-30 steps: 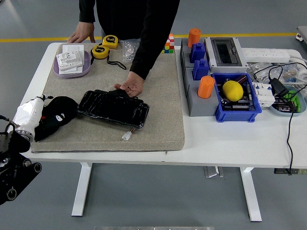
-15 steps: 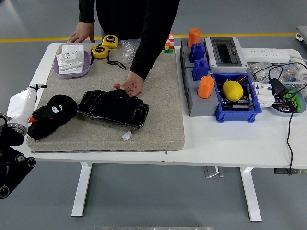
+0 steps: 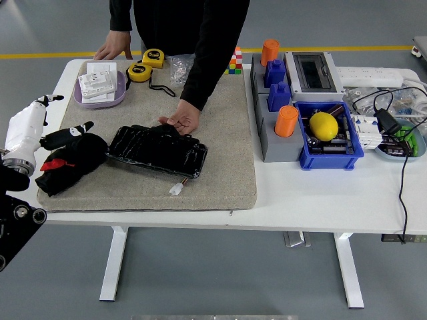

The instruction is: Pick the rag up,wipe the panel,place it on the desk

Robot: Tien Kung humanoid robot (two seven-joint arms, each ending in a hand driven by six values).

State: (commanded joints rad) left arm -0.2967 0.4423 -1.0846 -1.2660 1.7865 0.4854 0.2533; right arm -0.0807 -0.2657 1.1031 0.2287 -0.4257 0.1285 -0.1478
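Head view: we record the robot's left hand (image 3: 63, 143), black-fingered below a white forearm shell, entering from the left edge of the frame at mid-height, with its fingers raised above the crumpled black cloth rag (image 3: 70, 163); the fingers are spread over the cloth, and they hold nothing. The rag sits at the left end of the beige felt mat (image 3: 227, 160) that covers the left and centre of the white table (image 3: 320, 200), just left of the glossy black rectangular panel (image 3: 159, 151); rag and panel appear nearly touching. The panel lies flat on the mat, tilted slightly down toward the right, with a small white connector (image 3: 177, 189) on short wires near its lower right corner. A person in dark sleeves stands at the top of the frame; one hand (image 3: 181, 121) presses on the panel's upper edge, the other hand (image 3: 113, 50) rests on the table's far edge at upper left. Near that hand we note a lilac oval tray (image 3: 100, 99) holding white cards and, beside it on the mat, two yellow tape measures (image 3: 147, 65). In the right half stand a grey block with orange and blue cylinders (image 3: 277, 113) and a blue plastic bin (image 3: 330, 157) with a yellow ball (image 3: 323, 125) in it. The right hand does not appear.
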